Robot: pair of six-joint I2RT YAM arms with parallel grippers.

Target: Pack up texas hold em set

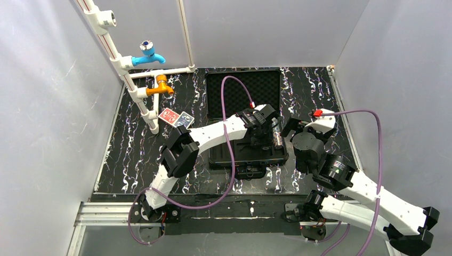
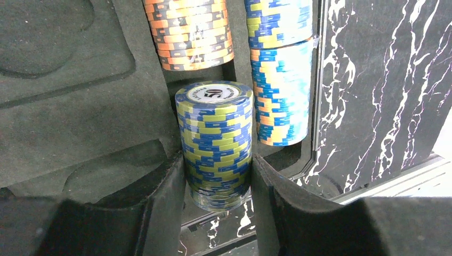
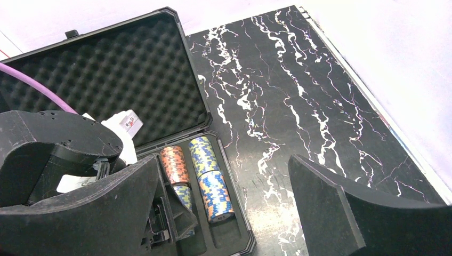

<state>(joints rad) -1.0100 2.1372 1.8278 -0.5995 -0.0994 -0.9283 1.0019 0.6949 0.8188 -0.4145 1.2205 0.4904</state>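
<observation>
Bright, even light, soft shadows. My left fingers (image 2: 154, 213) blur close up; the white wall (image 3: 400, 53) washes out.

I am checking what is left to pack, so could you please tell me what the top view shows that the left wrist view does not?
Top only: the red deck and blue deck on the table beside the white pipes, outside the case. Left wrist only: the fingers pressed on a green-and-blue chip roll marked 50, with an orange roll and a blue roll slotted behind. Both: the left gripper, the black case and the table.
</observation>
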